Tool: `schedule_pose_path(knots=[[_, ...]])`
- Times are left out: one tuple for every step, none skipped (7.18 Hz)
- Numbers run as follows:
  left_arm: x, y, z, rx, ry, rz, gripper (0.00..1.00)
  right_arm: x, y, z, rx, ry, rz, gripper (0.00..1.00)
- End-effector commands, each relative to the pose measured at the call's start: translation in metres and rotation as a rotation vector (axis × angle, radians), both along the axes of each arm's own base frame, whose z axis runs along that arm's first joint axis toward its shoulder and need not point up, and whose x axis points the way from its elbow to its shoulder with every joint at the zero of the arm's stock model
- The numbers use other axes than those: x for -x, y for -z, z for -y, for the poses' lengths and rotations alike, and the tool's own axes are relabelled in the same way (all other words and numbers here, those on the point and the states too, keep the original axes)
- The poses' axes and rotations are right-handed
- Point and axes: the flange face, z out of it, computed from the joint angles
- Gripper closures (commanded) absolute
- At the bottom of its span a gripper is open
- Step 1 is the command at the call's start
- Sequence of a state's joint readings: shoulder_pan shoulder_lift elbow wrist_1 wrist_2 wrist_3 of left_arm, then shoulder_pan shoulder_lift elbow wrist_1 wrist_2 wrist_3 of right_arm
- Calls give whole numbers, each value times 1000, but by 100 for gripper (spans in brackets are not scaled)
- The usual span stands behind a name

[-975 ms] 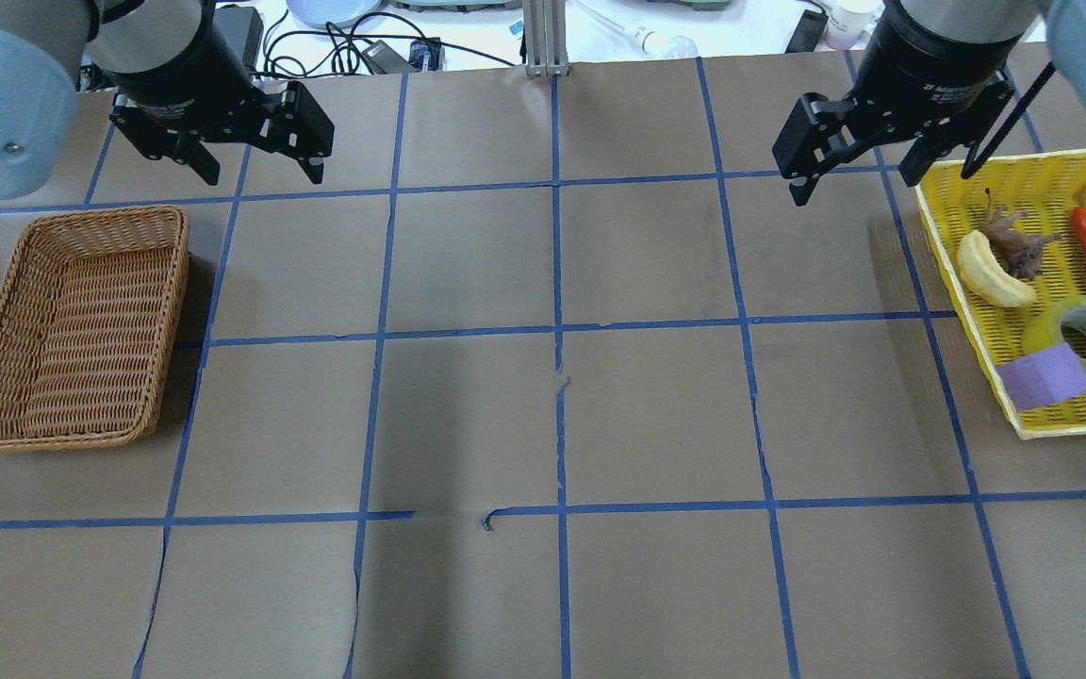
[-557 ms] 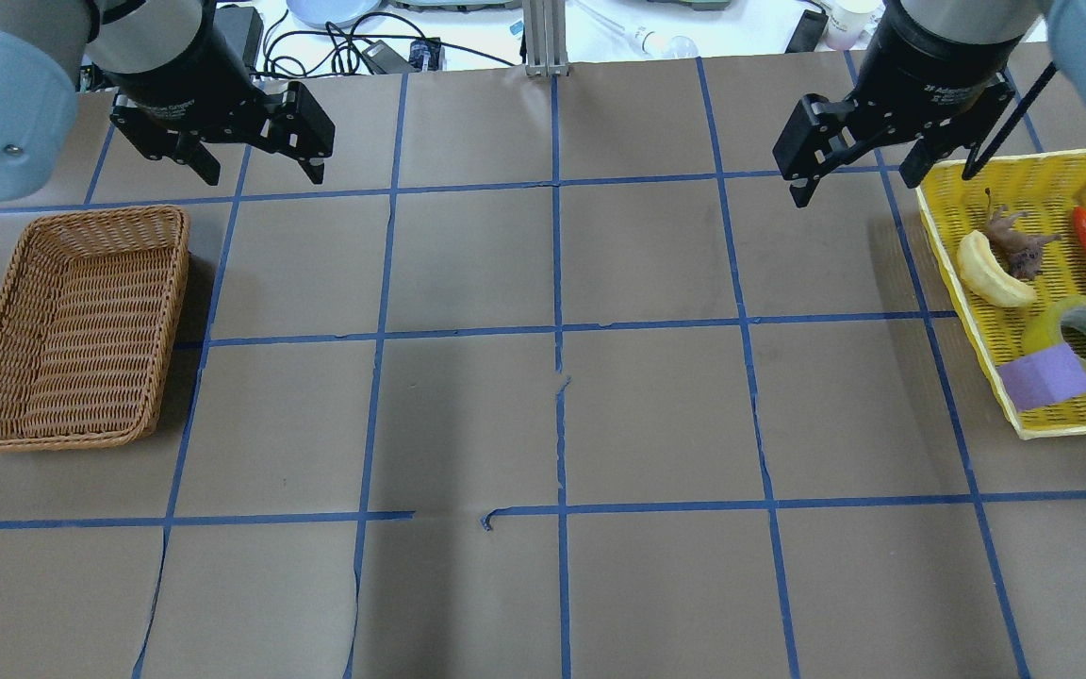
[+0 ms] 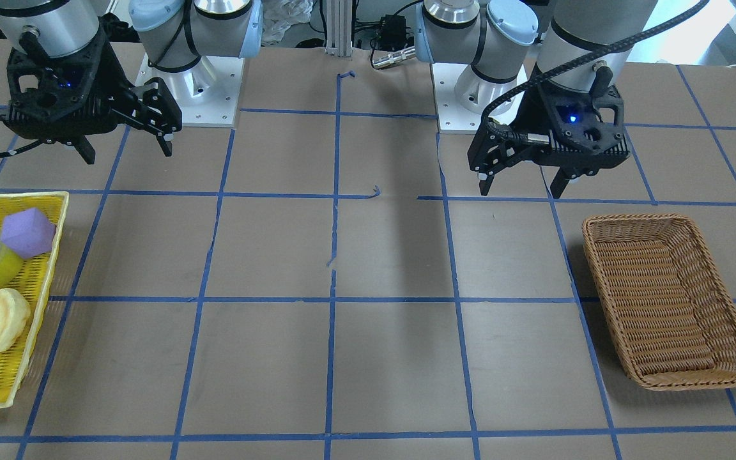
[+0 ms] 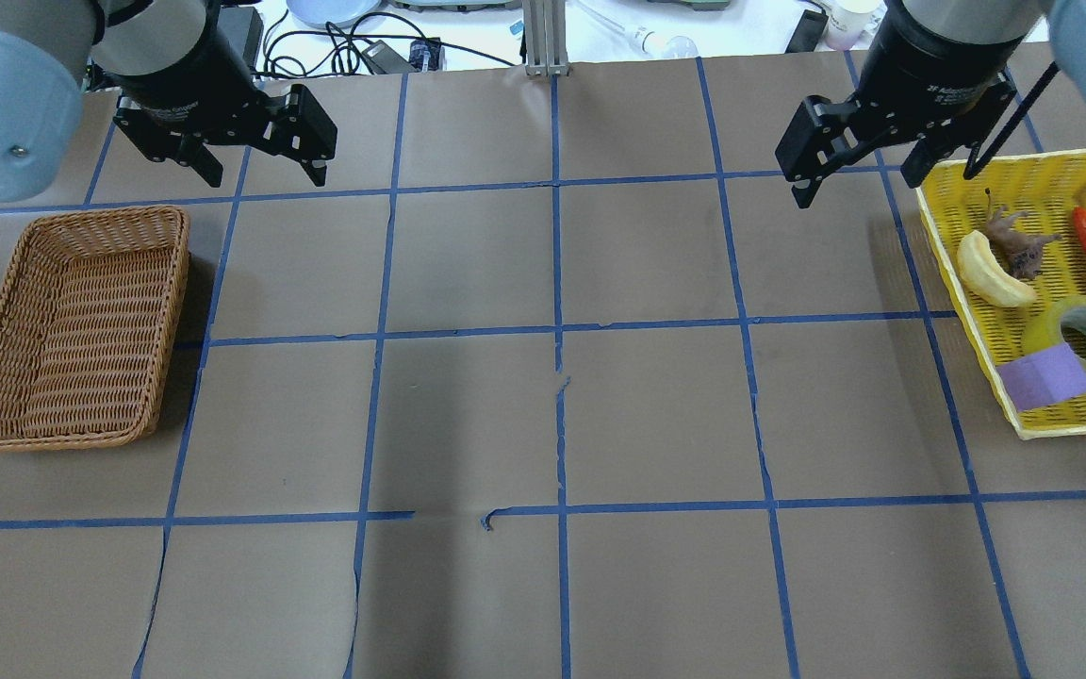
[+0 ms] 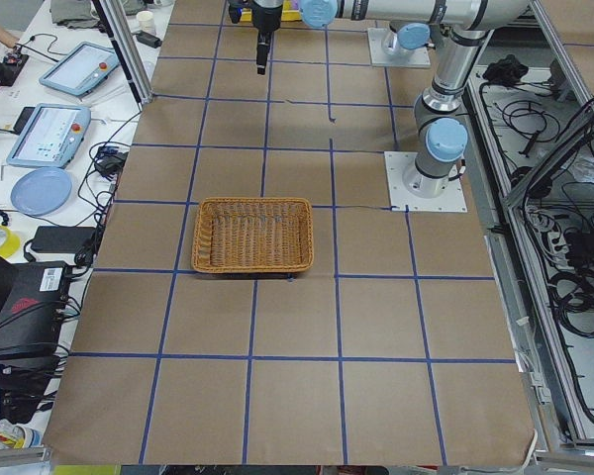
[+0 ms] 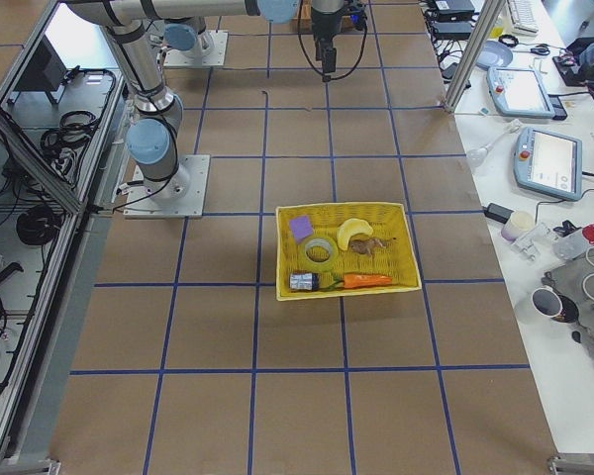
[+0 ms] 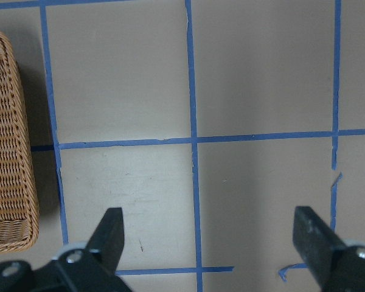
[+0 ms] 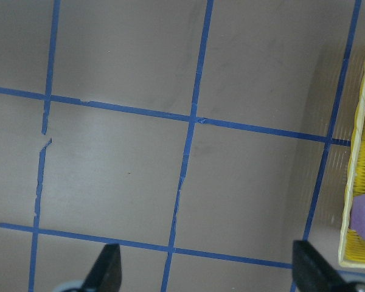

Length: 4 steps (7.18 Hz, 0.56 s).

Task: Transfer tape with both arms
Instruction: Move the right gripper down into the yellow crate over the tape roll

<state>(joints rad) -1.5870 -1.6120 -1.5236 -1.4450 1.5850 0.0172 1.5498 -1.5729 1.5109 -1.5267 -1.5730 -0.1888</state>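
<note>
Over the brown-papered, blue-gridded table (image 4: 468, 415), my black left gripper (image 4: 265, 179) and right gripper (image 4: 854, 189) hang wide open, empty. Pickup's pending, I judge: the right gripper next reaches toward four o'clock, seen from overhead, for the translucent yellow tape roll (image 4: 1044, 332).

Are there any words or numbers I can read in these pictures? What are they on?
None can be read.
Right gripper, white lettering on its body: too blurred.
Left gripper, white lettering on its body: too blurred.
Small box in the yellow basket, label: too small.
</note>
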Motion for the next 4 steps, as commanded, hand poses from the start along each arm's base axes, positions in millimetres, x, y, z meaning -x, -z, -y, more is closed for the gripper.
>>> schedule_pose_path(knots=[[0, 1, 0, -1, 0, 1, 0, 5, 1, 2, 1, -30, 1, 0], [0, 0, 0, 0, 2, 0, 0, 14, 3, 9, 0, -136, -1, 0], [0, 1, 1, -3, 0, 0, 0, 37, -1, 15, 8, -194, 0, 0], [0, 0, 0, 0, 0, 0, 0, 70, -2, 23, 8, -249, -4, 0]])
